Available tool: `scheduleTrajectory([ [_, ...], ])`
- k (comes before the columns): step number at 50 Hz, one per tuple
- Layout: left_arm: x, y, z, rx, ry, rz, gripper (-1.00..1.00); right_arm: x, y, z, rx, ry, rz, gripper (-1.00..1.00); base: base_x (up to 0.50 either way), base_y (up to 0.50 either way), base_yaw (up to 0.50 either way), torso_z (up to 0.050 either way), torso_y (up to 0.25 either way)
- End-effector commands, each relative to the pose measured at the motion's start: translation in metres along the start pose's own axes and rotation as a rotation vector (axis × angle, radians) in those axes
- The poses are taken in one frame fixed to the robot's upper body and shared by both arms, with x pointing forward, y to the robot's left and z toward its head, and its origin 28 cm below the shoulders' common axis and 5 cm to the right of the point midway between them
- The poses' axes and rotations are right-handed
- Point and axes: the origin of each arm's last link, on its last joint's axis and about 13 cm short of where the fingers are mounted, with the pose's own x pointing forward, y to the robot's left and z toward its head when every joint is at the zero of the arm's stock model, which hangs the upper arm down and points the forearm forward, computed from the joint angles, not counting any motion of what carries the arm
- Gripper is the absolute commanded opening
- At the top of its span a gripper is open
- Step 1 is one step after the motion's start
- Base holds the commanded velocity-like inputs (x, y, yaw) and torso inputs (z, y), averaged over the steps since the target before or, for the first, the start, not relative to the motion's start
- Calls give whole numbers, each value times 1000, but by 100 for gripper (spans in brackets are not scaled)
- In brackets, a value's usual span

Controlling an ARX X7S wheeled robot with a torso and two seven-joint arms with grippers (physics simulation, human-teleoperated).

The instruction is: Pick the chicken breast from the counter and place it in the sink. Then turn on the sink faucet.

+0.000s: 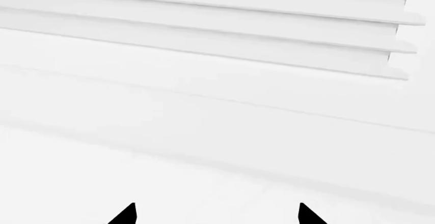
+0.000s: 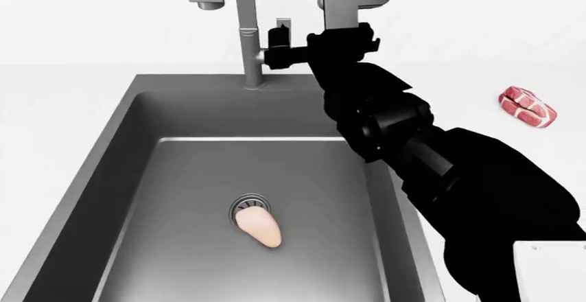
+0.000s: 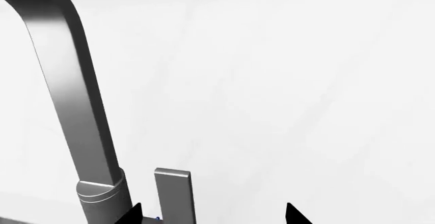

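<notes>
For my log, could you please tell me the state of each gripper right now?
Left gripper: open, holding nothing.
Right gripper: open, at the grey metal faucet's small side lever handle.

basin of sink (image 2: pixel 128 151) open | right arm (image 2: pixel 403 137) spans its right rim — faucet (image 2: pixel 245 34) behind

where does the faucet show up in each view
Head view: the sink faucet stands at top centre, behind the sink, with the right gripper at its lever handle.
Right wrist view: its tall stem fills the left side, lever handle beside it between the fingers.
Left wrist view: not in it.
Shared landmark: the lever handle.
</notes>
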Motion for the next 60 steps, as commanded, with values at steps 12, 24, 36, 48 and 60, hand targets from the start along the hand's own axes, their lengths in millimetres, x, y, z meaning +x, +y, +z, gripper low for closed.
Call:
scheduleTrajectory([
  [12, 2, 0, -4, 6, -9, -9, 100, 1, 2, 5, -10, -68, 17, 100, 0, 0, 0, 0, 0],
  [24, 1, 1, -5, -4, -15, -15, 100, 1, 2, 5, -9, -68, 18, 100, 0, 0, 0, 0, -98],
  [36, 0, 2, -4, -19, -22, -19, 100, 1, 3, 6, -12, -86, 18, 100, 0, 0, 0, 0, -72],
  [48, -1, 1, -6, -14, -25, -29, 100, 2, 4, 14, -21, -159, 34, 100, 0, 0, 0, 0, -21],
  [60, -1, 2, -9, -20, -19, -26, 100, 3, 1, 14, -5, -177, 1, 100, 0, 0, 0, 0, 0],
])
